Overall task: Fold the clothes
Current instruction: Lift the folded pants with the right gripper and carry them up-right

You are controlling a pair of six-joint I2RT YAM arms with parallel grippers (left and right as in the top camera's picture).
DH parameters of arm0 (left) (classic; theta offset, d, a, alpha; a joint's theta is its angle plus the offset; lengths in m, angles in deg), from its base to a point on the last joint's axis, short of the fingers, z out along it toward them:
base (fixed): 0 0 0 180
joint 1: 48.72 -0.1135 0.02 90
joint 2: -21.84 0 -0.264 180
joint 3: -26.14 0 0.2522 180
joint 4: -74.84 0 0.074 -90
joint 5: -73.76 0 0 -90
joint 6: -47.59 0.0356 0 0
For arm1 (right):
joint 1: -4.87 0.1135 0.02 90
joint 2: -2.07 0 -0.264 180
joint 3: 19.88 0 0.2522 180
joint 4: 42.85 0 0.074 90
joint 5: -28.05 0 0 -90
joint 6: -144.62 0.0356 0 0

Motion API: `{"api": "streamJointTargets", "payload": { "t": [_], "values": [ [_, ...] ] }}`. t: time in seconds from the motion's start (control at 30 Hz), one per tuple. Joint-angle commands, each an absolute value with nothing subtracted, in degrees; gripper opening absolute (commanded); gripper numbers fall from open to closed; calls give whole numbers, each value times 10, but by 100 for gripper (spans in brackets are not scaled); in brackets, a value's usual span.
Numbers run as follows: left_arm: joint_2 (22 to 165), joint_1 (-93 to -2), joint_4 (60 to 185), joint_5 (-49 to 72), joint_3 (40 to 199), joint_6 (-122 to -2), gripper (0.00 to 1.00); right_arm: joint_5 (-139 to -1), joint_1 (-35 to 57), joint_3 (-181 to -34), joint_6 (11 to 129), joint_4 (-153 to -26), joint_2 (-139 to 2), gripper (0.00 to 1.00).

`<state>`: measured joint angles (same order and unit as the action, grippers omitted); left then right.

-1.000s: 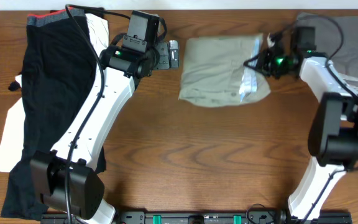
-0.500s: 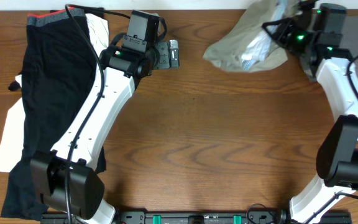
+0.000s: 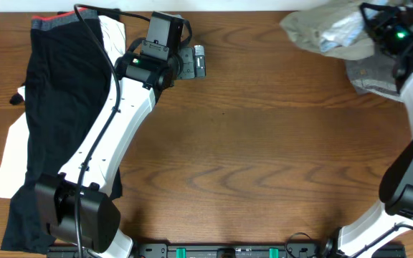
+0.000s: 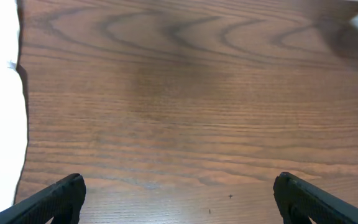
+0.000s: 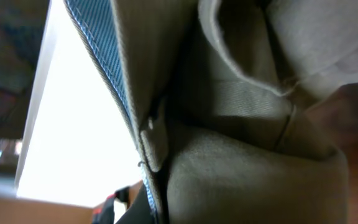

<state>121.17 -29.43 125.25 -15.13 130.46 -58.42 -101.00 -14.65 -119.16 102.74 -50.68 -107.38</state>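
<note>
Right end effector (image 3: pixel 375 29): clamped on bunched khaki shorts (image 3: pixel 321 29), far right.
Left end effector (image 4: pixel 179 193): spread wide, holding nothing.
Table (image 3: pixel 264 143): brown wood; black garment (image 3: pixel 63 107) at left.

The overhead camera looks straight down on the whole table (image 3: pixel 249 158) from well above. The left wrist camera faces the same tabletop from close by, with the fingertips (image 4: pixel 58 198) of the left gripper (image 4: pixel 179 186) in its lower corners. The right wrist camera sits pressed against the shorts (image 5: pixel 253 168), which the overhead view shows at its upper right.

Extreme close-up of khaki-beige shorts (image 5: pixel 247 168), bunched in deep folds across most of the frame; blue-striped inner trim (image 5: pixel 98 50) running diagonally beside blown-out white area (image 5: pixel 73 143) at left.
</note>
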Motion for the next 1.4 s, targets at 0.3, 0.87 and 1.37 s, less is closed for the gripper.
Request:
{"api": "streamJointTargets", "payload": {
  "t": [0.3, 0.87, 1.37],
  "values": [
    [1219, -298, 1253, -161, 1300, -574, 98, -929, -248, -1199, 1050, -498, -1057, 1],
    [1269, -298, 1258, -161, 1300, -575, 98, -913, -272, -1199, 1139, -267, -1169, 1],
    [1286, -298, 1242, -161, 1300, -574, 98, -904, -249, -1199, 1168, -133, -1256, 1]
  ]
}}
